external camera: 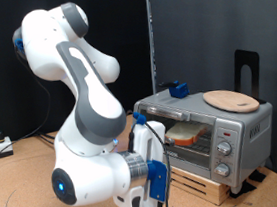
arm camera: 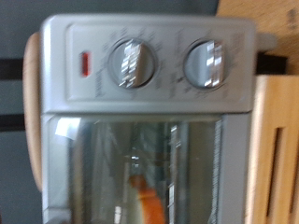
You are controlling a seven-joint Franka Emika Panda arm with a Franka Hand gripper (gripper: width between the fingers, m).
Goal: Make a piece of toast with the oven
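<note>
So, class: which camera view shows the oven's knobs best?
The wrist view: two round knobs fill the frame on the oven panel, beside a red light. The exterior view shows the whole oven with the knobs small on its right-hand panel.

The toast (external camera: pixel 189 133) lies inside the oven (external camera: pixel 207 134). A board (external camera: pixel 230 100) and a small block (external camera: pixel 178 89) rest on the oven's top, block further left in the exterior view.

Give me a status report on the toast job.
End effector not clearly visible, facing the boxy silver toaster oven. Orange-crusted square bread slice inside on rack, glass door shut. Round light-wood board on top; nothing blocking.
</note>
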